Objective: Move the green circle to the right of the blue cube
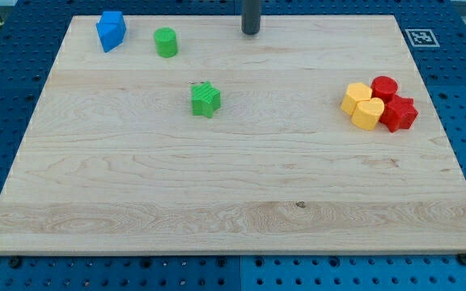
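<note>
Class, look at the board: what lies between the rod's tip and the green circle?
Nothing: in the camera view only bare wood separates my tip from the green circle, which sits to its left.

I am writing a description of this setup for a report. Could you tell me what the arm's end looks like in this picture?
Only the lower part of the rod shows, at the view's top edge: a plain, straight, dark grey cylinder with a flat end, my tip. No cables, markings or joints are visible; the rest of the arm is out of frame. It sits to the right of the green circle.
</note>
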Available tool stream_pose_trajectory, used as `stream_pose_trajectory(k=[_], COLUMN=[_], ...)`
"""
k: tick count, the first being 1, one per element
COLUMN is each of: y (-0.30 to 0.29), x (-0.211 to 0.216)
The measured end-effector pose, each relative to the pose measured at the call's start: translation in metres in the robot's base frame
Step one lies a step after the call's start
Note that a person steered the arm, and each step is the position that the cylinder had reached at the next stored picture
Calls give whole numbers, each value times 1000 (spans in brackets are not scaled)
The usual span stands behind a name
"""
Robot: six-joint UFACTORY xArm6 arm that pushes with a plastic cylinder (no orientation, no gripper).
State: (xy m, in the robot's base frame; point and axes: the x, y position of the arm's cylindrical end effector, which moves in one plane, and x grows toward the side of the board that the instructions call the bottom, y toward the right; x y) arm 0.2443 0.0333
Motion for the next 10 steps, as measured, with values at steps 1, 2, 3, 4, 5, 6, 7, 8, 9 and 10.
stream_pose_trajectory(k=[1,2,3,4,5,6,7,8,9,10], y=[2,2,3,4,4,4,4,4,3,-27], x=[14,14,31,46,46,79,83,92,94,97])
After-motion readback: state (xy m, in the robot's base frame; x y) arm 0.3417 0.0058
